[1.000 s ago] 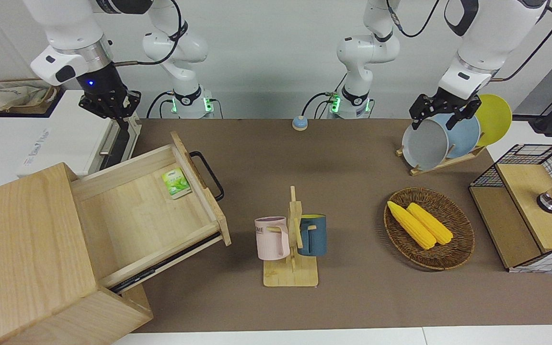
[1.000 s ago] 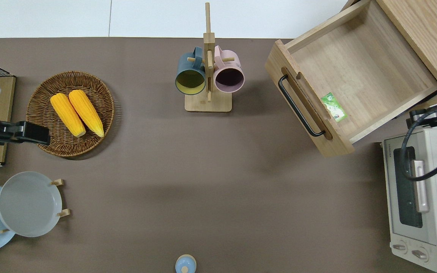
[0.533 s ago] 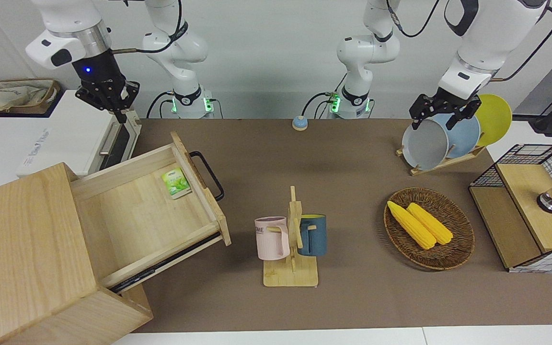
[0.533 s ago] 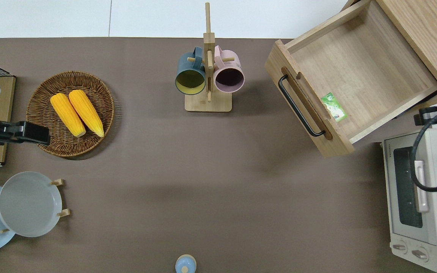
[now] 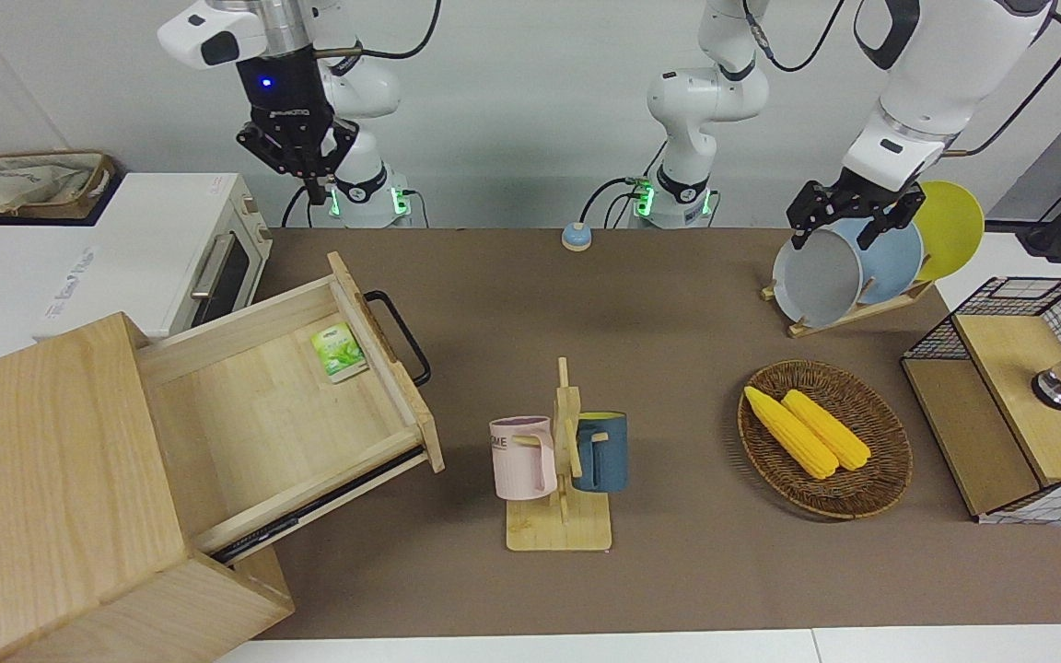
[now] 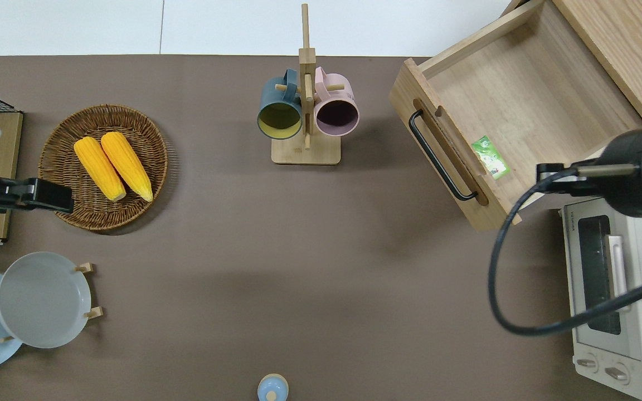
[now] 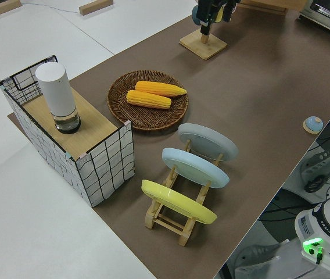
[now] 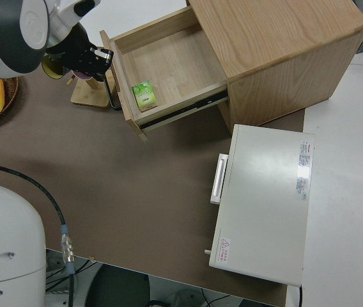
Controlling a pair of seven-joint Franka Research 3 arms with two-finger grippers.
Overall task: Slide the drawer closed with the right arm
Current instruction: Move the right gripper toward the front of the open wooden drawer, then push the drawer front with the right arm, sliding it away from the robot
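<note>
Right arm swinging in, drawer not yet touched

Overhead clock. Table [image 6: 298, 250]: brown mat. Cabinet [image 6: 633, 44]: pale wood, at 2 o'clock. Toaster oven [image 5: 125, 239]: white, at 4 o'clock. Drawer [image 6: 521, 94]: pulled far out of the cabinet toward 8 o'clock, unmoved over the last second. Right arm [image 6: 633, 172]: a second ago low over the toaster oven, since lifted and swung toward 9 o'clock. Right gripper [image 5: 312, 184]: now over the drawer's 5 o'clock side, high, holding nothing; closed. Left arm: parked. Handle [image 6: 441, 156]: black loop on the drawer front, untouched. Green packet [image 6: 490, 157]: inside, against the front panel. Judgement: closing not begun; the gripper likely must clear the drawer front, then push toward 2 o'clock.
</note>
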